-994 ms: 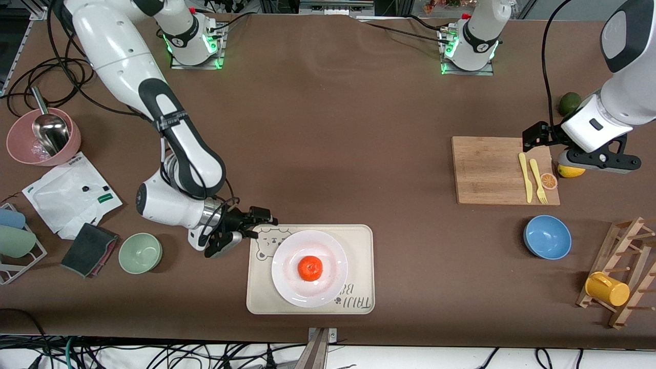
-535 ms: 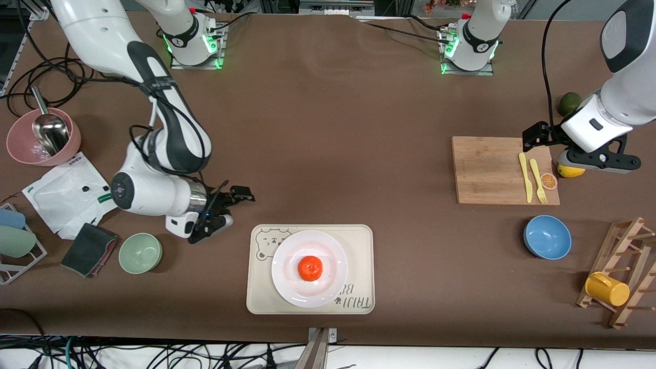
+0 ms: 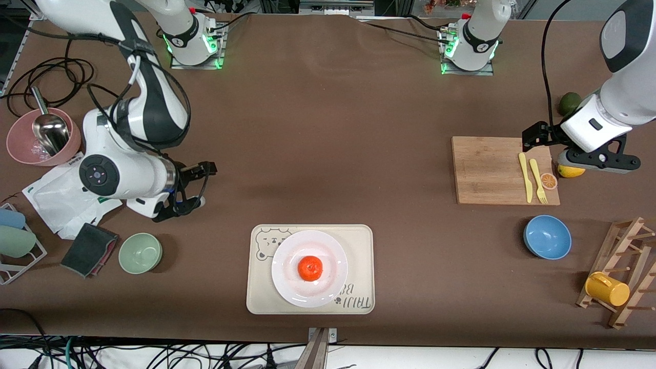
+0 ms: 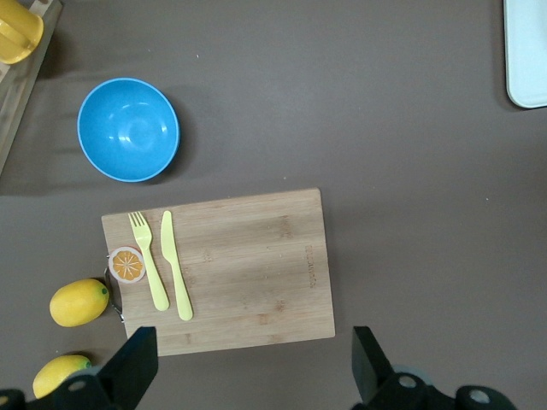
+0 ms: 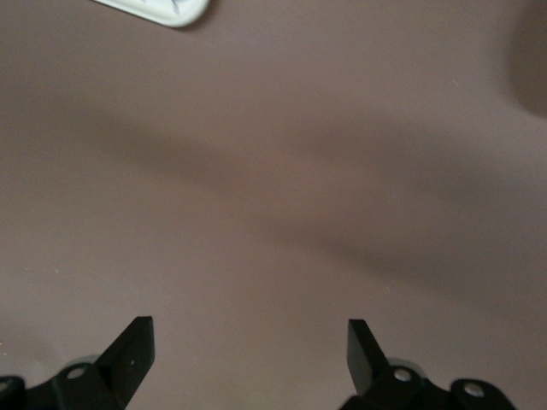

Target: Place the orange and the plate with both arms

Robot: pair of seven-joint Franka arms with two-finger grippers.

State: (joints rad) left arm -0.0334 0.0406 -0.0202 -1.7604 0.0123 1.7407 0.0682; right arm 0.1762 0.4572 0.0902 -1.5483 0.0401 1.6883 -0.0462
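Note:
The orange [image 3: 310,268] sits in the middle of the white plate [image 3: 333,256], which rests on the cream bear-printed tray [image 3: 359,246] near the front camera's edge of the table. My right gripper [image 3: 197,187] is open and empty, held well above bare table toward the right arm's end, apart from the tray. In the right wrist view it [image 5: 248,350] shows over brown table, with a tray corner [image 5: 162,8] ahead. My left gripper [image 3: 594,163] is open and empty, held up by the wooden cutting board [image 3: 492,169]; the left wrist view shows it [image 4: 252,376] with the board [image 4: 248,265] below.
On the board lie a yellow knife [image 3: 524,177], fork [image 3: 537,179] and orange slice [image 3: 549,180]; a lemon [image 3: 570,171] and avocado [image 3: 569,103] lie beside it. A blue bowl [image 3: 547,237], a rack with a yellow mug [image 3: 607,288], a green bowl [image 3: 140,252], a pink bowl [image 3: 20,148].
My right gripper has drawn back from the tray's corner toward the right arm's end of the table, open and empty. The left arm, plate and orange have not moved.

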